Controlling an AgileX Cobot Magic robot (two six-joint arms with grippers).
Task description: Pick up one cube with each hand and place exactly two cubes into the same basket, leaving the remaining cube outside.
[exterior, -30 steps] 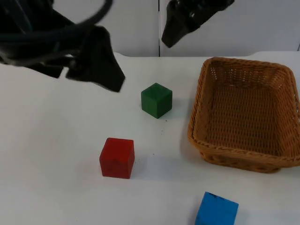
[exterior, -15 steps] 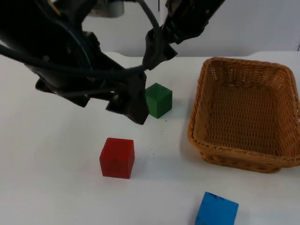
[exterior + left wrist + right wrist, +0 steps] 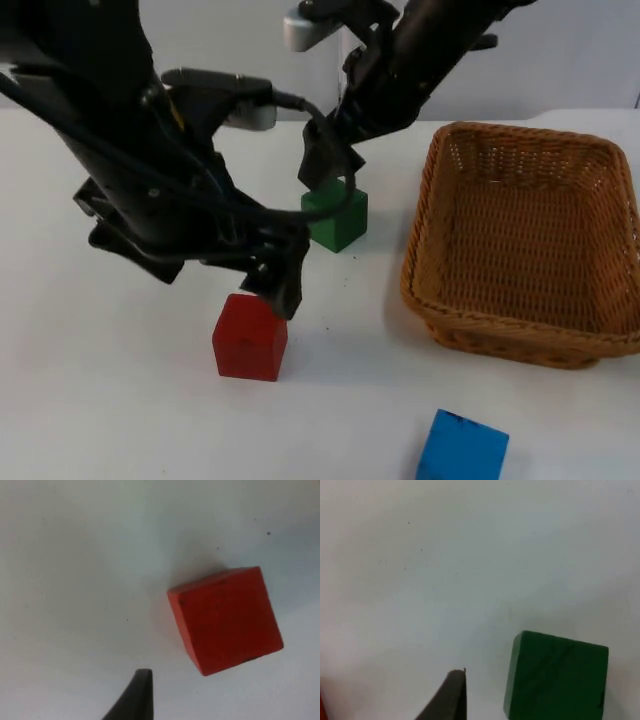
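Now we are reaching: left tool point(image 3: 283, 290) hangs over the red cube point(image 3: 249, 337), right tool point(image 3: 325, 170) over the green cube point(image 3: 335, 213) mid-table; both grips are open. Next, lower and close, then carry to the basket point(image 3: 415, 272).

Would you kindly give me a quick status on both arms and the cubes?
Left gripper over red cube. Right gripper over green cube. Nothing gripped. Blue cube on table; basket empty, path clear.
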